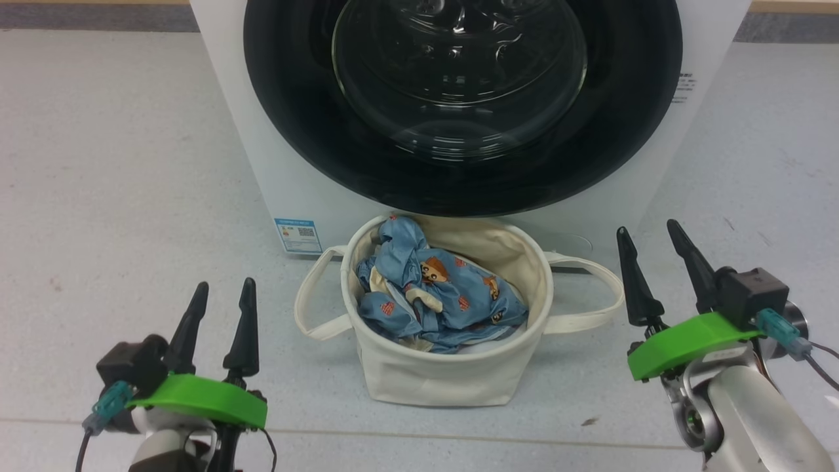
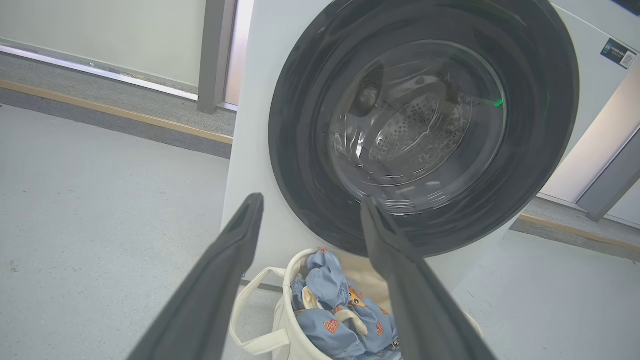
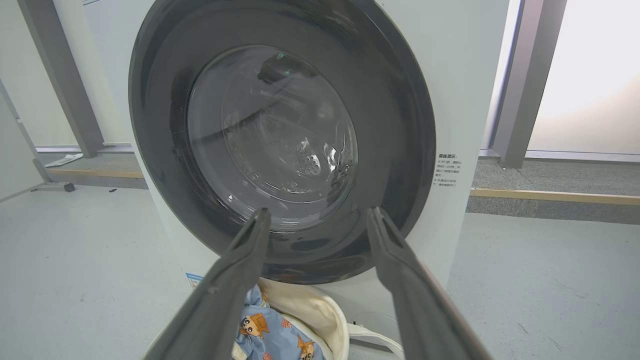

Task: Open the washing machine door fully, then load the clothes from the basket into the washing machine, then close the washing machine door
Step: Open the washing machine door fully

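Before white box-shaped washing machine, on speckled grey floor, round cream canvas basket is set | glossy black door is cropped above | left gripper, right gripper: fingers are held spread.

Left of the basket, the left gripper is showing two long black fingers tapering to sharp points above a bright green curved plate. A black camera block is sitting beside that plate, and a translucent teal plug is trailing a dark cable. Right of the basket, the right gripper is wearing a matching green bracket, a black cube and a teal connector, with a silvery round joint and a pale grey forearm showing below them.
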Robot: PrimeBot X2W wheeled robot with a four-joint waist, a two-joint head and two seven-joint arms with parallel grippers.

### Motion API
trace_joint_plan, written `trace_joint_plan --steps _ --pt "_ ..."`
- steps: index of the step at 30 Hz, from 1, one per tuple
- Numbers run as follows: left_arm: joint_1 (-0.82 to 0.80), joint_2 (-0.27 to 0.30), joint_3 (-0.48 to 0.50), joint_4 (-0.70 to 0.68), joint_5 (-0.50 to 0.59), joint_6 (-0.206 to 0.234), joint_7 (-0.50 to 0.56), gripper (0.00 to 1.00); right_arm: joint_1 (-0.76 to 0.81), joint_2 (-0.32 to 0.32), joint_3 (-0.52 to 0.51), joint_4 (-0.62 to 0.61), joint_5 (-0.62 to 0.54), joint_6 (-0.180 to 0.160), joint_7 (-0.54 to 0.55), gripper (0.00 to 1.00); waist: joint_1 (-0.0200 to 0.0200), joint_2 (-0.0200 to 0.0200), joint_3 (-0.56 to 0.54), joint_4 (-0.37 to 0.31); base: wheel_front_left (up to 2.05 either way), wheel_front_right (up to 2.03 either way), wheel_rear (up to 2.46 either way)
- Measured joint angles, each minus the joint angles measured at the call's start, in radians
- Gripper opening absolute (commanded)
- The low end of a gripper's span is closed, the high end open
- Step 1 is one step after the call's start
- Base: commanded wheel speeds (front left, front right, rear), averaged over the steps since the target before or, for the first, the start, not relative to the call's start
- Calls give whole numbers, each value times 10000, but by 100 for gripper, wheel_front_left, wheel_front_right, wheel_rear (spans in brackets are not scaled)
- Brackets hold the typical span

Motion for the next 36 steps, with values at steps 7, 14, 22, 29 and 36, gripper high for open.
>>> trace_joint_plan --steps 7,14,22,29,36 --pt "-18 13 -128 92 0 -6 0 100 10 38 4 6 0 0 0 100 -3 0 -29 2 100 76 -177" --pt "-22 21 -514 211 71 -6 0 100 7 56 2 15 12 0 0 100 -1 0 -28 -29 130 112 -243" --pt "-22 44 -690 268 65 -8 0 100 8 56 4 50 33 0 0 100 -1 0 -49 -69 123 123 -246" --pt "-21 59 -926 270 -199 -8 0 100 12 46 4 56 90 0 0 100 0 0 -101 -71 110 113 -223" --pt "-16 144 -1160 265 -288 -8 0 100 44 10 -15 82 128 0 0 100 -1 0 -137 -71 60 60 -120"
